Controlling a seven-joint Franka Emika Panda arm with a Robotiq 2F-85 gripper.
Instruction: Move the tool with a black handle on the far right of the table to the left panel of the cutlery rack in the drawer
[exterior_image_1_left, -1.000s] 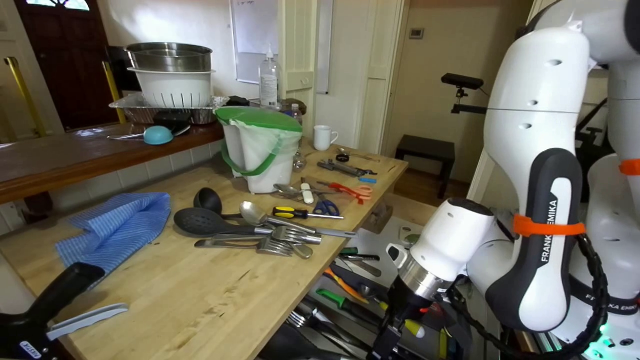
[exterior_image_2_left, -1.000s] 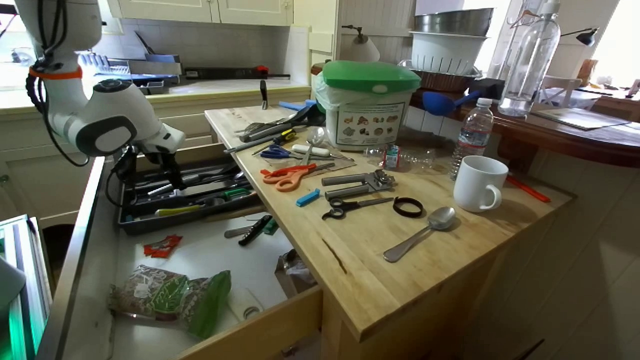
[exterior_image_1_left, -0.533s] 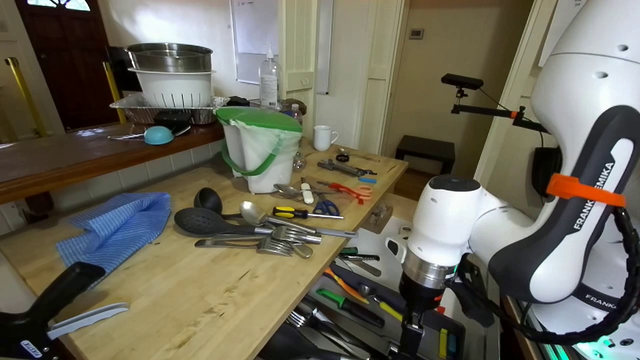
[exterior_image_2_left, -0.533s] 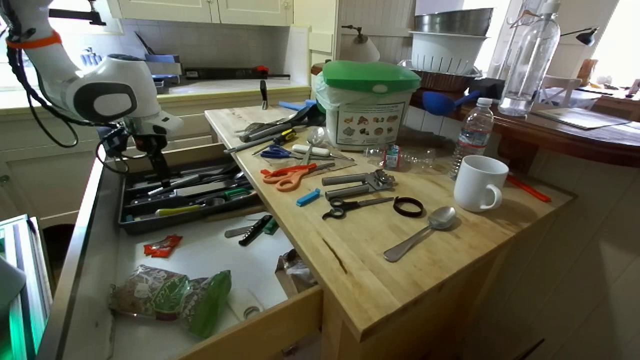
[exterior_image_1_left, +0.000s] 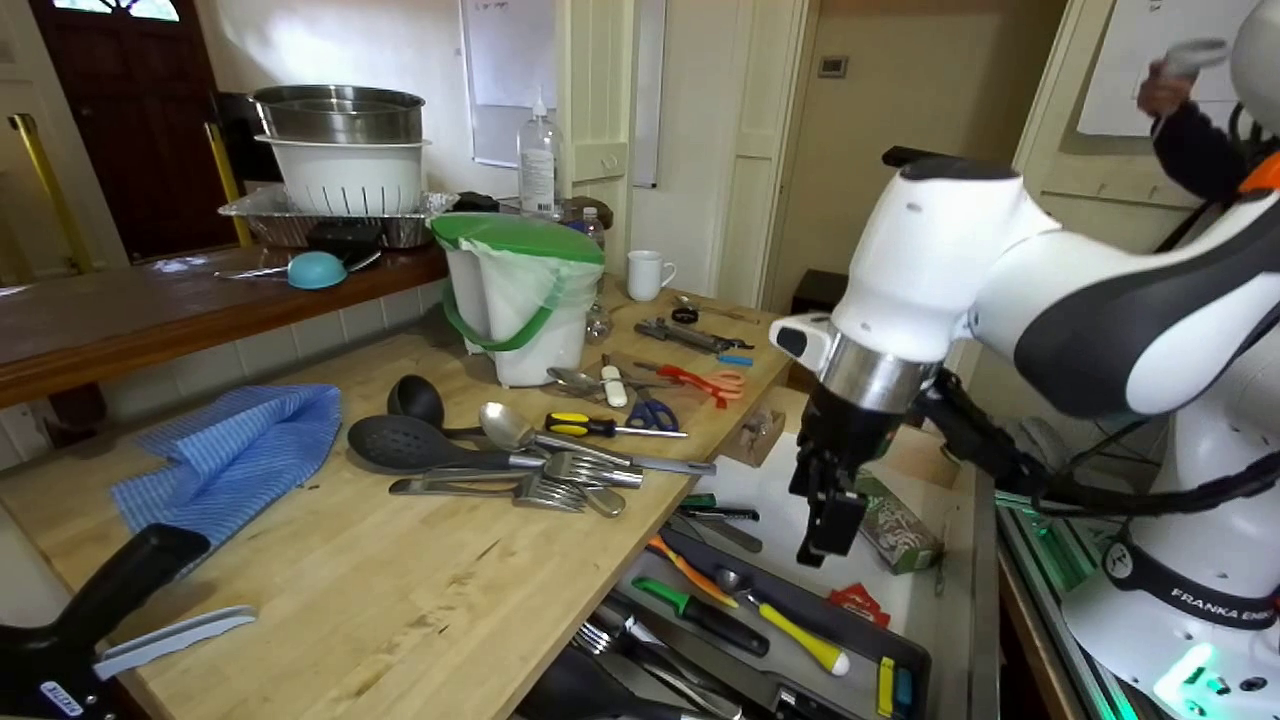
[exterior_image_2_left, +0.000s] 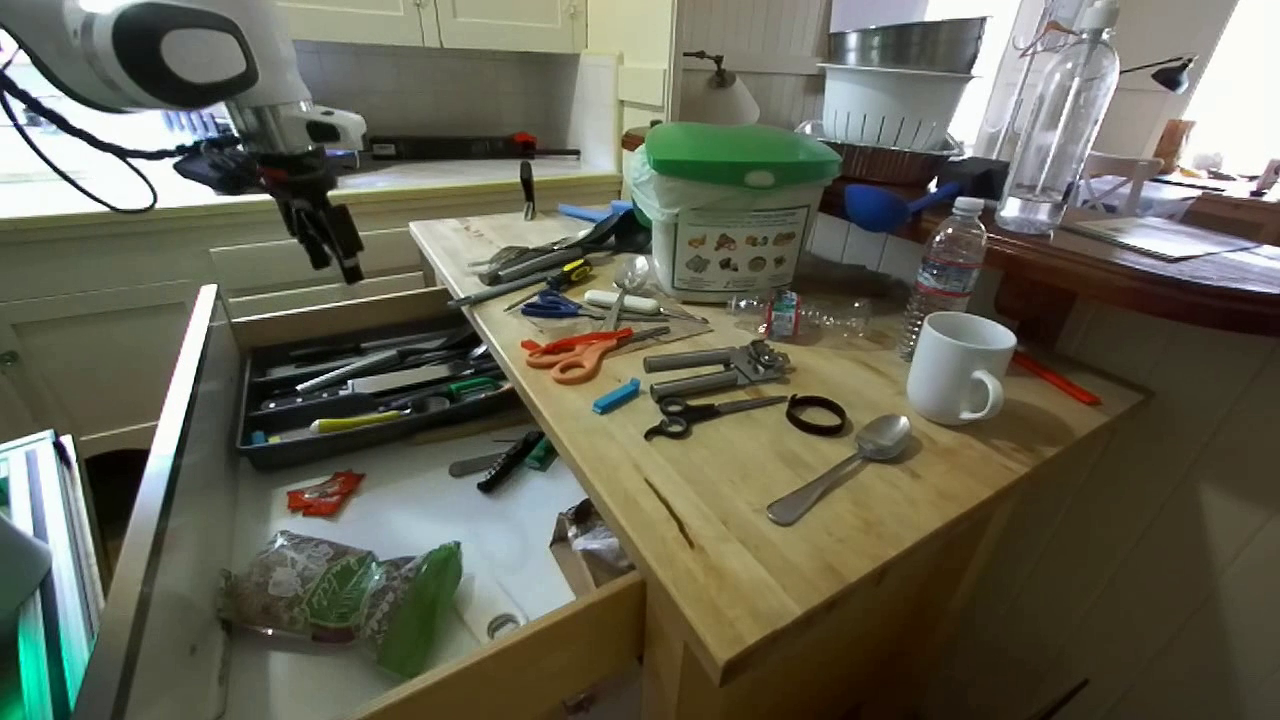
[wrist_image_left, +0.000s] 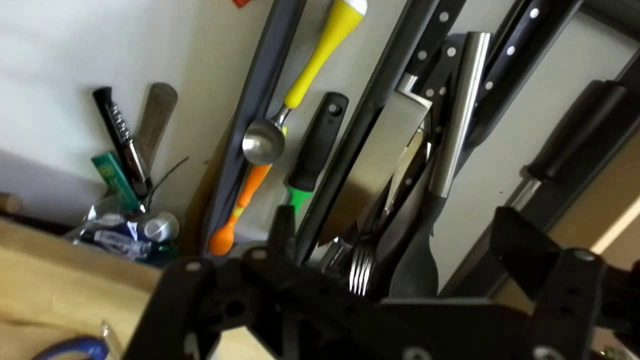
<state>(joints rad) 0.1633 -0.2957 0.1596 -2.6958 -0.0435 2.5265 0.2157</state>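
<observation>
My gripper (wrist_image_left: 397, 227) is open and empty in the wrist view. It hangs above the drawer (exterior_image_2_left: 540, 655) in both exterior views (exterior_image_1_left: 815, 525) (exterior_image_2_left: 337, 265). The dark cutlery rack (exterior_image_2_left: 265, 455) lies in the drawer; it also shows in the wrist view (wrist_image_left: 265, 65). A black-handled tool (wrist_image_left: 575, 130) with a metal shaft lies in the compartment at the right of the wrist view; its lower part is hidden by a finger. Black-handled scissors (exterior_image_2_left: 700, 410) lie on the pale wooden table (exterior_image_2_left: 770, 590). I cannot tell which black-handled tool the task means.
Knives, a fork and a spatula (wrist_image_left: 415, 270) fill a middle compartment. A yellow-handled scoop (wrist_image_left: 320, 55) lies in another. The table bears a green-lidded bin (exterior_image_2_left: 740, 210), a mug (exterior_image_2_left: 955, 365) and utensils. A brown counter (exterior_image_1_left: 150, 310) stands behind. A person's hand (exterior_image_1_left: 1165, 92) shows behind the arm.
My gripper has risen out of the drawer to above it, and the arm has lifted. A person's hand has come into view behind the arm. Items on the table have not moved.
</observation>
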